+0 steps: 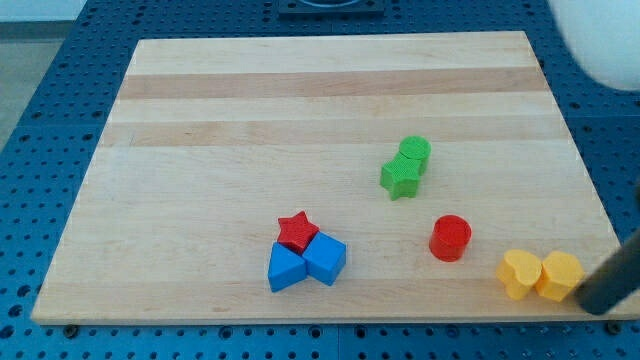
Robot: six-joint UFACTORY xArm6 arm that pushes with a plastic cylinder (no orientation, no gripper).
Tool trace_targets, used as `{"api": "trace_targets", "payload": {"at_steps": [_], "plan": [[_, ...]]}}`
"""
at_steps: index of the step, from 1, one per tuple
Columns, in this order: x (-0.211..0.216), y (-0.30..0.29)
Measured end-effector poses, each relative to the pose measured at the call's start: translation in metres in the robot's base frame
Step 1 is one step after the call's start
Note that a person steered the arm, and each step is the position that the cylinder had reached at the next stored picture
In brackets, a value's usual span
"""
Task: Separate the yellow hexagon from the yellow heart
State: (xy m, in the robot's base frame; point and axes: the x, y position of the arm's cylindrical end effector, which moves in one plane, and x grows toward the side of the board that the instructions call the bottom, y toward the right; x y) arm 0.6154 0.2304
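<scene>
My tip [600, 305]: bare rod, no claw | at 3 o'clock of yellow hexagon [559, 276] | risk: pushing toward 9 shoves touching yellow heart [520, 273] along too.

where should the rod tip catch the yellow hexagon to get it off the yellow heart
No pincer here, so push rather than grip. The yellow hexagon block touches the yellow heart block on its left side. My tip sits at the hexagon's lower right. Probably best to meet the hexagon's bottom face and push toward the view's top, sliding it away from the heart.
</scene>
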Motion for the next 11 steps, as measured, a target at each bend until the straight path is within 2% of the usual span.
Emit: {"api": "trace_targets", "payload": {"at_steps": [1,2,3,5,7,8,10,11], "plan": [[-0.028,-0.048],[-0.065,-0.074],[-0.077,-0.084],[-0.053,-0.058],[-0.035,0.027],[-0.047,0.045],[-0.094,0.007],[-0.095,0.016]]}}
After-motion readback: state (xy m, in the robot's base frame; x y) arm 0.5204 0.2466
